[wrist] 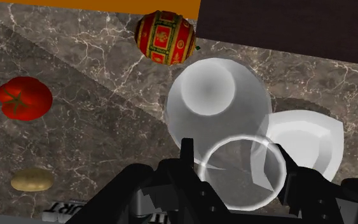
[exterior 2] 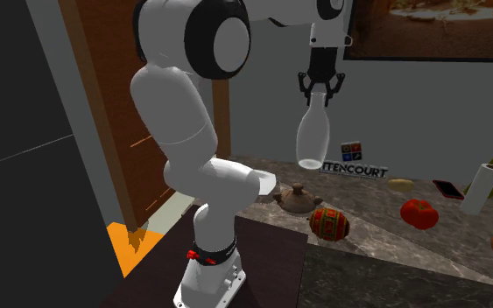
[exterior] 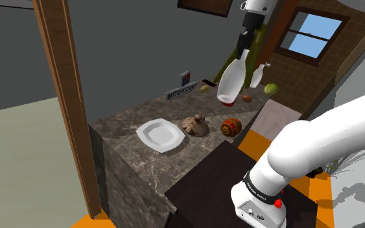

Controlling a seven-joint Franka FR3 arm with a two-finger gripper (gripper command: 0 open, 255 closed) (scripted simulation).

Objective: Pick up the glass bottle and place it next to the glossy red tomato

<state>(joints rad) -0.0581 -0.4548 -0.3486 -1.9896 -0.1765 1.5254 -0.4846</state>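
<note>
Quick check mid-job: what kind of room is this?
Probably a home kitchen: a marbled counter carries a white plate and a red tomato, with a window behind.

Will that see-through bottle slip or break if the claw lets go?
Probably slippery: the bottle looks smooth and glassy, and the claw pinches just its narrow neck. Likely fragile too: it hangs high above the hard stone counter.

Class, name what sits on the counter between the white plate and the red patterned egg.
A brown lidded pot, as the shoulder view shows.
</note>
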